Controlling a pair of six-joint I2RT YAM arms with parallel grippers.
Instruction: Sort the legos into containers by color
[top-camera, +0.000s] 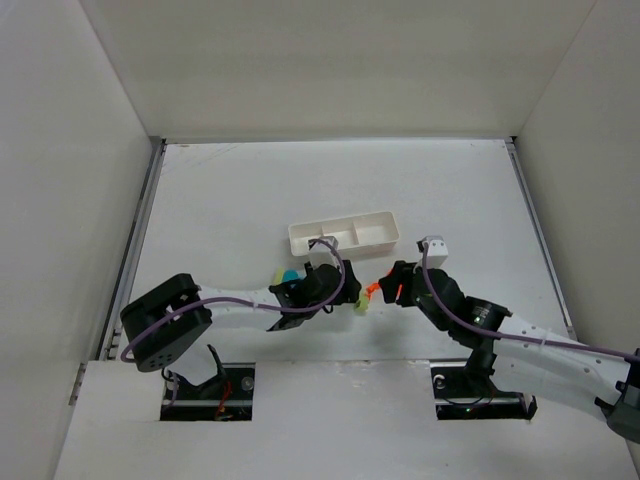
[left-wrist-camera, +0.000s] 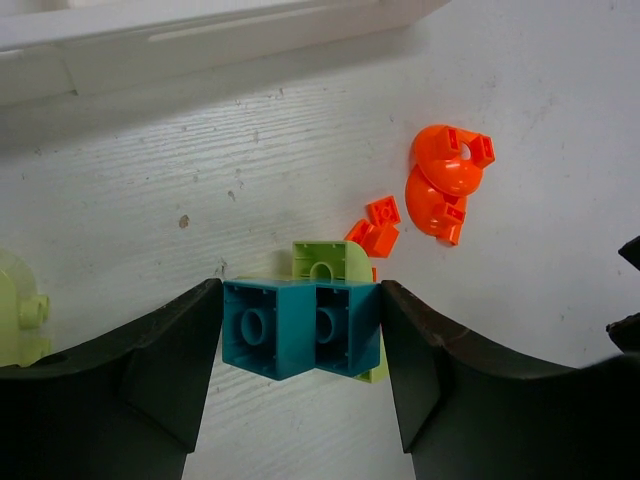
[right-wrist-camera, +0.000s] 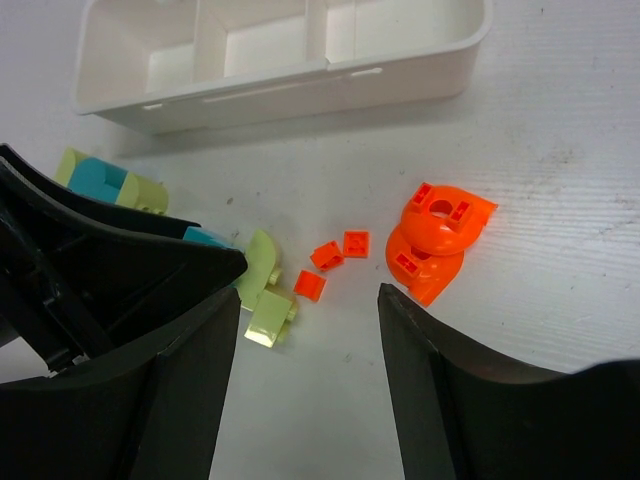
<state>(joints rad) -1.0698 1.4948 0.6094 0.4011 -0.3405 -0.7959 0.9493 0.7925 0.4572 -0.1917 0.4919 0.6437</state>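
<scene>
The tray (top-camera: 343, 232) lies on the bench (top-camera: 220, 200), its three compartments side by side in a row. All the legos in view sit outside it, on the side of the tray nearest the arm bases.

The left gripper (left-wrist-camera: 300, 300) has its jaws closed on a teal brick (left-wrist-camera: 300, 330), one finger pressed to each of its sides. Whether the brick is off the bench cannot be told. A yellow-green brick (left-wrist-camera: 325, 262) sits just behind it, towards the tray.

The right gripper (right-wrist-camera: 310, 300) has its jaws spread wide, holding nothing. One of the small orange bricks (right-wrist-camera: 310, 285) lies on the bench between its fingertips, and two more sit just beyond it, closer to the tray. The orange curved pieces (right-wrist-camera: 435, 240), two touching each other, lie near these, before the tray's right end.

Two more pale yellow-green pieces (right-wrist-camera: 262, 270) rest beside the small orange bricks. Before the tray's left end, a cyan brick (right-wrist-camera: 95, 180) sits among further yellow-green ones, close to the tray wall.
</scene>
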